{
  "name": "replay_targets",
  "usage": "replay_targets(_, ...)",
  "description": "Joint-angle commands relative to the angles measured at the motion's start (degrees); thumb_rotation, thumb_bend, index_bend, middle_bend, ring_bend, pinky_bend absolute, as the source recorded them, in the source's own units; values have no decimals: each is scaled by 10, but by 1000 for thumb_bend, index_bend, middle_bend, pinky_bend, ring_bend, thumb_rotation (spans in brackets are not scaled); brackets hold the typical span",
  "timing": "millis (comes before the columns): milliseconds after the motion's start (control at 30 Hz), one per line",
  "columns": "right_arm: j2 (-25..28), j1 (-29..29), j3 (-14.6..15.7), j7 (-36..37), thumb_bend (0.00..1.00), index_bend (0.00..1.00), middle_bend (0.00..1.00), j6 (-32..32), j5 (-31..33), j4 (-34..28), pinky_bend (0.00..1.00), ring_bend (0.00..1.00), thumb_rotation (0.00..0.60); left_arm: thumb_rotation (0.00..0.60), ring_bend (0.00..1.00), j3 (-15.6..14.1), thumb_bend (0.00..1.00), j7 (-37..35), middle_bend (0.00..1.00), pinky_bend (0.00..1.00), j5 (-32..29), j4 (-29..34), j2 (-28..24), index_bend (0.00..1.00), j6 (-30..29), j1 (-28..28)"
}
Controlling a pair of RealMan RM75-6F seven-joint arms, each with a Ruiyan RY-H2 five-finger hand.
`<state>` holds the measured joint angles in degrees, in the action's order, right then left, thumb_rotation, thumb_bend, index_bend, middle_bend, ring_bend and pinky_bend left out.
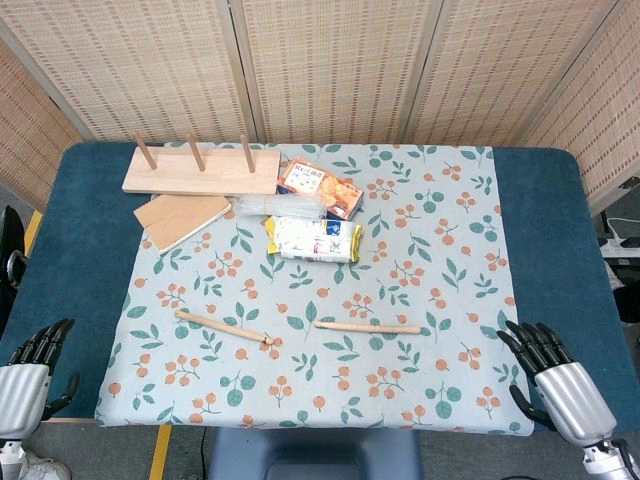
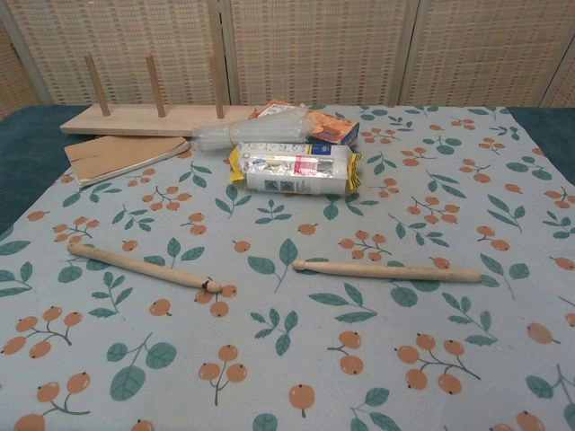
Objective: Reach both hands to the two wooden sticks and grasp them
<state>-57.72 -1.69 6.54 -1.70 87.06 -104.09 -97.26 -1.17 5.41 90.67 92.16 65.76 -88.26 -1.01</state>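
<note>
Two tapered wooden sticks lie on the leaf-patterned cloth (image 1: 420, 250) near its front. The left stick (image 1: 224, 327) (image 2: 144, 267) slants down to the right; the right stick (image 1: 368, 327) (image 2: 386, 269) lies almost level. My left hand (image 1: 30, 372) hovers at the table's front left corner, fingers apart and empty, well to the left of the left stick. My right hand (image 1: 552, 378) is at the front right corner, fingers spread and empty, to the right of the right stick. Neither hand shows in the chest view.
Behind the sticks lie a yellow-and-white snack packet (image 1: 313, 240) (image 2: 296, 170), an orange box (image 1: 320, 187), a clear plastic wrapper (image 2: 260, 133), a wooden peg base (image 1: 200, 168) (image 2: 153, 117) with three upright pegs, and a flat wooden board (image 1: 182, 219). Woven screens stand behind the table.
</note>
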Motion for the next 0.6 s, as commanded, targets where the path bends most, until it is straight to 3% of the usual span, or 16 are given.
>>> replay_targets(33, -1, 0, 0, 0, 363, 0, 2, -1, 1, 0, 2, 0, 600, 600, 112, -4, 434, 2, 74, 217, 7, 1, 4, 0, 6, -4)
replay_targets(267, -13, -7, -9, -12, 363, 0, 2, -15, 16, -2, 2, 0, 600, 600, 96, -15, 433, -21, 112, 168, 55, -44, 49, 15, 44, -40)
replay_targets(433, -32, -30, -24, -63, 363, 0, 2, -65, 45, -14, 2, 0, 600, 600, 57, -5, 483, 17, 119, 52, 58, -97, 105, 52, 89, -75)
replay_targets(600, -49, -47, -39, -90, 363, 0, 2, -93, 67, -31, 2, 0, 600, 600, 56, -3, 476, 30, 97, 37, 44, -129, 140, 59, 156, -111)
